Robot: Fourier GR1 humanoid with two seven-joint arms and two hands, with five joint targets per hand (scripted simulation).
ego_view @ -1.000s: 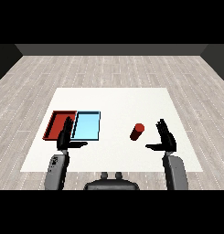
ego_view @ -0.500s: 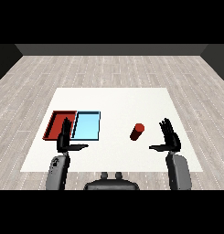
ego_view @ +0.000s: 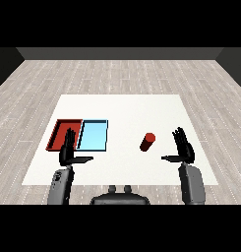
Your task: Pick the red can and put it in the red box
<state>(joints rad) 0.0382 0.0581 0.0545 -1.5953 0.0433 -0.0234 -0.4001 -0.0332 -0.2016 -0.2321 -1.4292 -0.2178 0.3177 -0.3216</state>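
Red can (ego_view: 147, 141) stands on the worktop (ego_view: 127, 110), apart from both hands. Right hand (ego_view: 184, 149) beside the can and left hand (ego_view: 69, 150) both have straight, spread fingers holding nothing.

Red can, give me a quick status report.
Both hands open: right hand beside the red can, not touching; left hand near the red tray. Can upright on table. Light blue tray lies between can and red tray.

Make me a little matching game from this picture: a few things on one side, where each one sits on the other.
Things:
1. red can
2. red tray
3. light blue tray
4. right hand

Places:
A. farthest left on the table
B. just right of the red tray
C. open, right of the can, apart from it
D. between the trays and the right hand

Pairs: 1-D, 2-A, 3-B, 4-C
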